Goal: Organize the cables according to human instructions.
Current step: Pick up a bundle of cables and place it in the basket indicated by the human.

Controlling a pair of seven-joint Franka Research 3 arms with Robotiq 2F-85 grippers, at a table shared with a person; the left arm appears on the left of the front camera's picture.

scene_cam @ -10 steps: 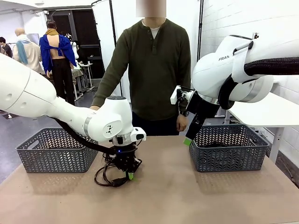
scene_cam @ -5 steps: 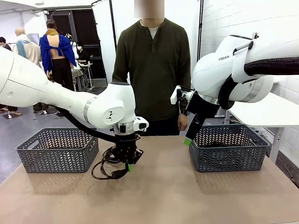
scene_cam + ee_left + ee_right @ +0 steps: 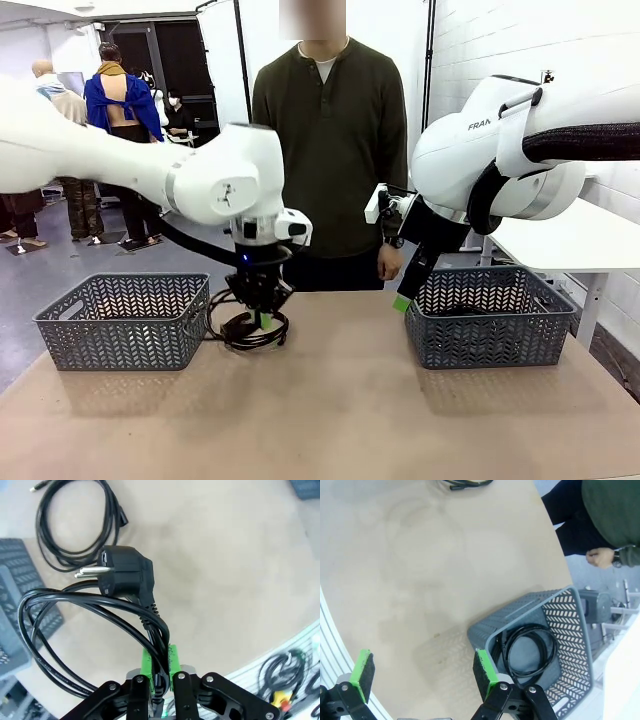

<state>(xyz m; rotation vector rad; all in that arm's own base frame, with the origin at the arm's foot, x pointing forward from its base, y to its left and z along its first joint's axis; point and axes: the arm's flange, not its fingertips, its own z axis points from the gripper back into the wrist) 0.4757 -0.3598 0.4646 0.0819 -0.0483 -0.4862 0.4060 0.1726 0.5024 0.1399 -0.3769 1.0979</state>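
The left tool (image 3: 262, 318) is seen closed tight on a coiled black cable (image 3: 245, 328), whose strands are pinched between the green pads (image 3: 146, 661) in the left wrist view. The loops of that coil hang below the tool, just beside the near right corner of the left basket (image 3: 120, 320); whether the lowest loops touch the worktop (image 3: 350, 420) cannot be told. A black plug (image 3: 125, 575) with two metal pins is carried at the top of the coil in the wrist view. A second cable (image 3: 75, 525) is laid loose on the worktop beyond it, near the grey basket. The right tool (image 3: 423, 672) is held wide open and empty, over the near left corner of the right basket (image 3: 490, 320). A third cable (image 3: 530, 650) is coiled on the floor of that basket. A person is stood at the far side of the worktop, one hand (image 3: 388, 263) hung behind the right tool.
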